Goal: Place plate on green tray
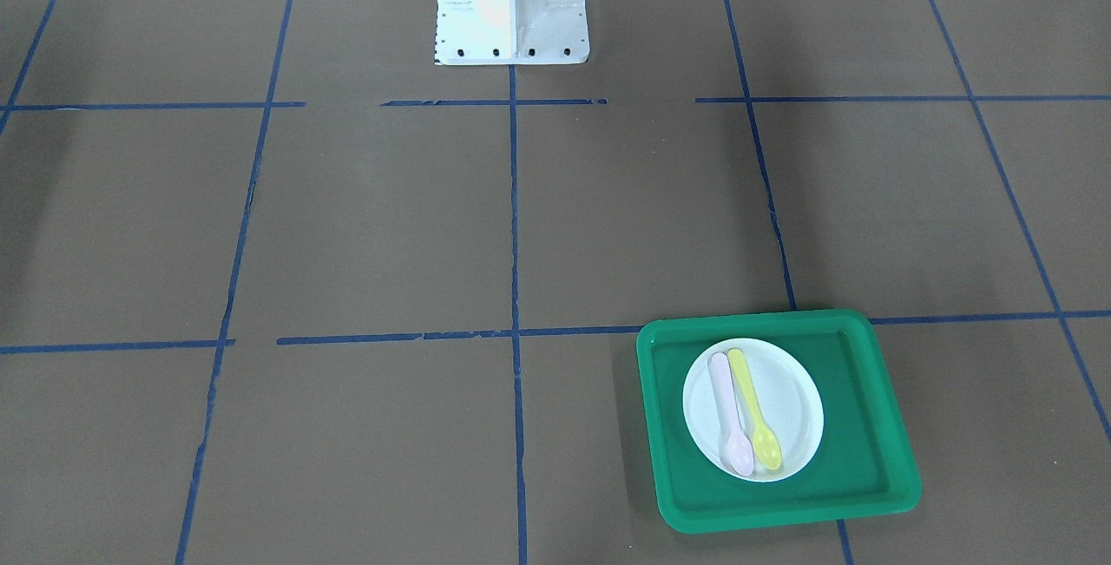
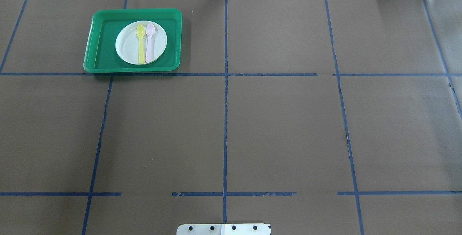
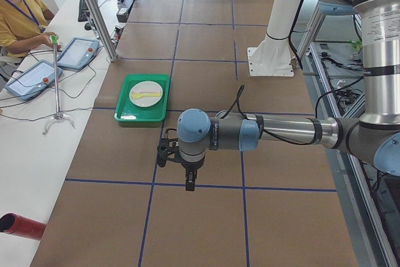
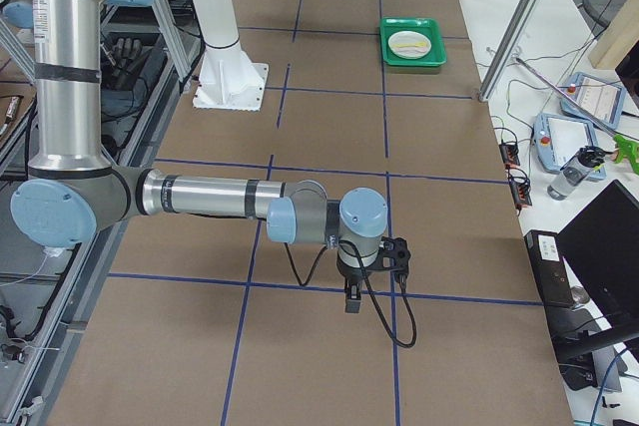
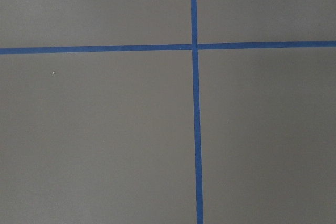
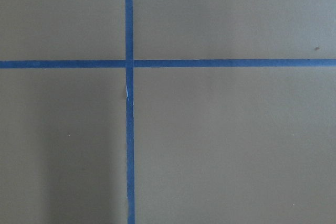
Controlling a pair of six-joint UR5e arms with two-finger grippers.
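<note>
Plate: I see the plate [image 1: 798, 396] lying flat in the tray, about at its middle, with green floor showing all round it.
Spoons: the pink spoon [image 1: 726, 404] and the yellow spoon [image 1: 752, 404] lie on the plate side by side. In the overhead view their bowls point to 12 o'clock, and the yellow one is at 9 o'clock of the pink.
Tray: the tray [image 1: 868, 435] sits on the surface [image 2: 288, 137], at about 10 o'clock from its middle in the overhead view. The tray's 6 o'clock edge runs along a line of blue tape [image 2: 252, 74].
Left hand: the left hand [image 3: 189, 184] hangs pointing down over a tape crossing, at about 5 o'clock of the tray in the left side view and well apart from it. I cannot tell whether its fingers are spread or closed.
Right hand: the right hand [image 4: 351, 303] also points down over a tape crossing, far from the tray. I cannot tell its state either.
Base: the white pedestal [image 1: 512, 1] stands at the surface's 6 o'clock edge in the overhead view.
</note>
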